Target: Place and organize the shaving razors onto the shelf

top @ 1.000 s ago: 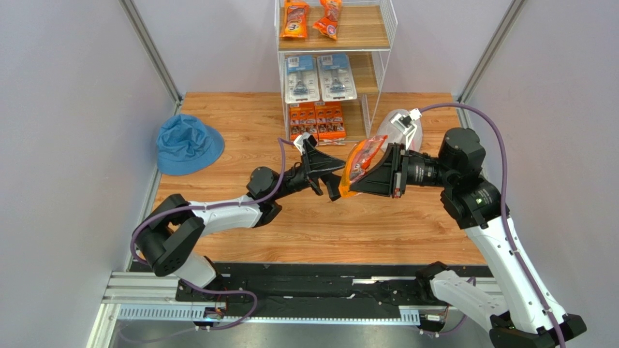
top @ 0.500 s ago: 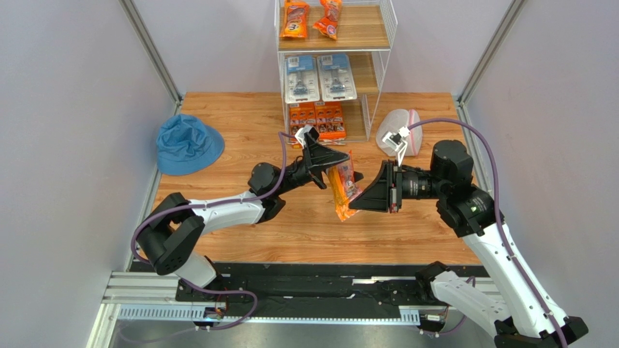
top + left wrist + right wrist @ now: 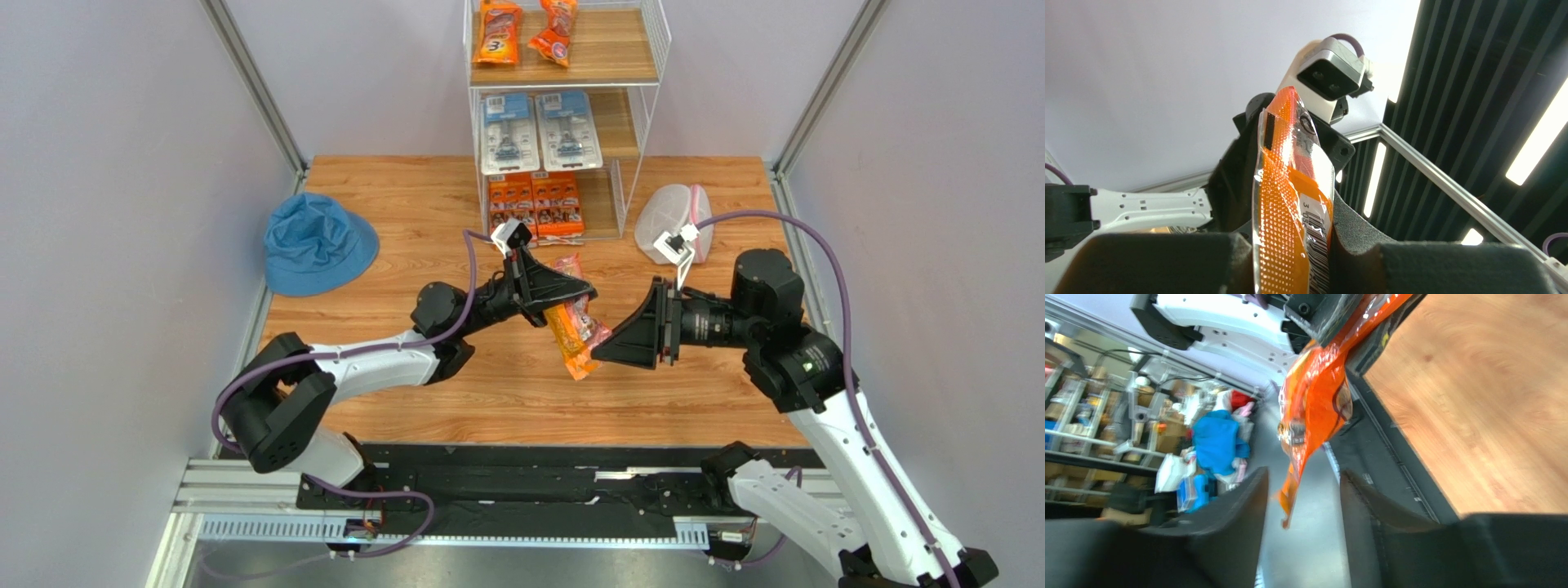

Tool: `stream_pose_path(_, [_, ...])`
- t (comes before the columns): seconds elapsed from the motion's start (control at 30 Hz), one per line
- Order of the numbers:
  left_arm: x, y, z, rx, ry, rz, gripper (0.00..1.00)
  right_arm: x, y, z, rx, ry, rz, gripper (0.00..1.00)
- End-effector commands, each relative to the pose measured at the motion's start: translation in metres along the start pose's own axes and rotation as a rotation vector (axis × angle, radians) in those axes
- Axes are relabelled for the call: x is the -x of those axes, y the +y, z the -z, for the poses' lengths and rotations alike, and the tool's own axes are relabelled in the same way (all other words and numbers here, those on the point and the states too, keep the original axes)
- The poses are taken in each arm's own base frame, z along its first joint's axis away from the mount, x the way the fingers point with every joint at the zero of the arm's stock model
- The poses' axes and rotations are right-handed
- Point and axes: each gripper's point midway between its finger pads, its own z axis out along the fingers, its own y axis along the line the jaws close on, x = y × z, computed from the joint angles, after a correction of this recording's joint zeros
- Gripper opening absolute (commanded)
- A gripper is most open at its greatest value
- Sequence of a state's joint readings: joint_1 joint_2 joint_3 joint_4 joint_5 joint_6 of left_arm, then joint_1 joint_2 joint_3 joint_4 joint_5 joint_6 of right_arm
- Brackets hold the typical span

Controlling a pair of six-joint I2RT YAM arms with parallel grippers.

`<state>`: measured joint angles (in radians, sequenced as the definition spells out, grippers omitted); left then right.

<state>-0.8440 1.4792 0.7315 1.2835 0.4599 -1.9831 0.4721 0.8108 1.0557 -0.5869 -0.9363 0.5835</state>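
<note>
Above the middle of the table point(image 3: 405, 208), the left gripper point(image 3: 586, 295) is clamped on the upper end of a long orange bag point(image 3: 574, 328). Its wrist view shows the bag point(image 3: 1290, 184) pinched upright between the pads. A second ago the right gripper held this bag and the left was only reaching in. Now the right gripper point(image 3: 604, 353) has let go, its fingers point(image 3: 1250, 496) spread to either side of the bag's hanging lower tip point(image 3: 1312, 410) without pinching it. Farther off, the hat point(image 3: 317, 243) at left and the mesh bag point(image 3: 672, 221) at right lie as before. On the shelf point(image 3: 654, 74), nothing has moved: multi-packs point(image 3: 535, 202) on the bottom board, blister cards point(image 3: 537, 130) on the middle, two orange bags point(image 3: 497, 33) on top.
</note>
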Motion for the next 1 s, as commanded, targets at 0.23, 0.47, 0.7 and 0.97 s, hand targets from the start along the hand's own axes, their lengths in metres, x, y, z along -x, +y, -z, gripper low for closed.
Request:
stream_pose_path(0.23, [0.003,-0.041,-0.002,-0.213,0.0,-0.114,0.0,0.008,-0.008,0.024,-0.047,-0.387,-0.064,0.88])
stream_pose_path(0.47, [0.016,-0.031,-0.013,-0.206,-0.025,-0.081,0.0,0.009,-0.009,0.034,0.045,-0.58,-0.105,0.88])
stream_pose_path(0.7, [0.012,-0.023,-0.017,-0.192,-0.008,-0.072,0.0,0.024,-0.01,0.023,0.057,-0.594,-0.1,0.82])
stream_pose_path(0.97, [0.012,-0.016,-0.021,-0.182,-0.005,-0.047,0.0,0.026,-0.029,-0.009,-0.008,-0.514,-0.163,0.68])
